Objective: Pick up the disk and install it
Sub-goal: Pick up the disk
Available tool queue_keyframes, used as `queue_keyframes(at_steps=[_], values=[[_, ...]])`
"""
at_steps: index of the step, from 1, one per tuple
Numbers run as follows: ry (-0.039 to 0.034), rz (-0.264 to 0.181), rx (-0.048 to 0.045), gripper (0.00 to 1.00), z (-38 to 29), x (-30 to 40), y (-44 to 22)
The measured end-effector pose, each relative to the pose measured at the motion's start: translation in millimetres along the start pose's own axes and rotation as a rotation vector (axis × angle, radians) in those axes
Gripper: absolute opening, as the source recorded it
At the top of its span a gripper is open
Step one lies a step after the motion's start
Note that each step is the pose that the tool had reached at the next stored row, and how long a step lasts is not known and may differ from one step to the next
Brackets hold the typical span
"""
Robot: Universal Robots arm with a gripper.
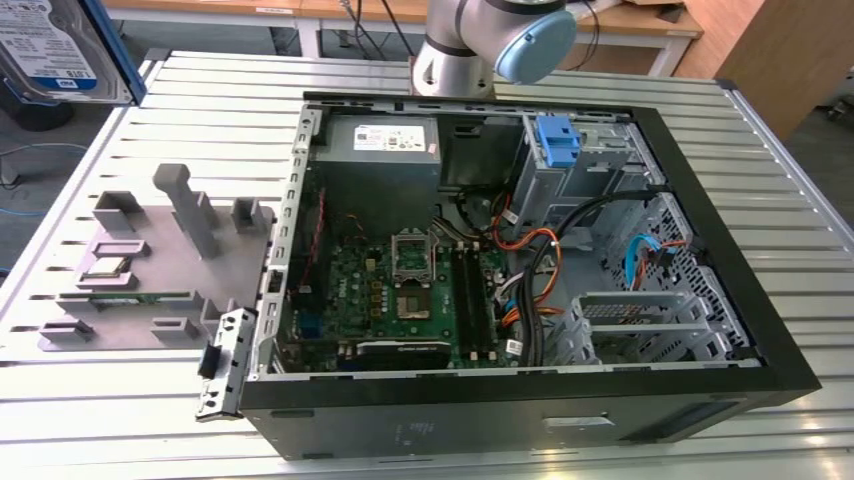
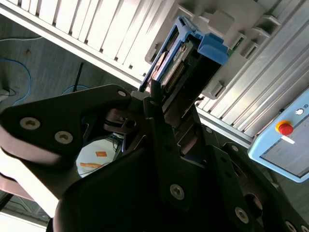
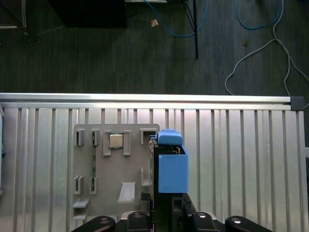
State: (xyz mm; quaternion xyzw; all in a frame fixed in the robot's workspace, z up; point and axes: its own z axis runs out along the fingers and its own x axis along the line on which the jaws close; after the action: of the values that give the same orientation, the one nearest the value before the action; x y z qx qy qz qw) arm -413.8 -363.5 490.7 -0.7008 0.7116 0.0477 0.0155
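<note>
Clamping pressure lay on the disk (image 2: 176,58), which the claw (image 2: 174,99) held edge-on, its black fingers (image 2: 155,104) drawn in against the two broad faces in the second wrist view. The disk hung clear of the worktop (image 3: 241,159), over the grey fixture plate (image 3: 116,169) and near the worktop's edge where the floor (image 3: 96,48) began. In the exterior view the disk (image 1: 54,45) showed by the far corner on the exterior view's left, well apart from the open computer case (image 1: 467,425). It looked stiff and dense for its size, so it would probably hang heavy and swing little. Its smooth metal faces seemed likely to slip under a light pinch. It was also judged fragile: a knock, or pressure on the connector end, could harm it. The blue rails (image 3: 171,169) were thin plastic and would likely flex, so the metal body, about mid-length, appeared the sound place to take hold, as the claw did.
</note>
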Motion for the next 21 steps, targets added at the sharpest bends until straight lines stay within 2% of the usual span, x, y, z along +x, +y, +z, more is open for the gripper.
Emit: queue_keyframes(at_steps=[8, 21], values=[[0.0, 0.0, -0.0001, 0.35, -0.2, -0.1, -2.3], [0.0, 0.0, -0.0001, 0.35, -0.9, -0.4, -18.2]])
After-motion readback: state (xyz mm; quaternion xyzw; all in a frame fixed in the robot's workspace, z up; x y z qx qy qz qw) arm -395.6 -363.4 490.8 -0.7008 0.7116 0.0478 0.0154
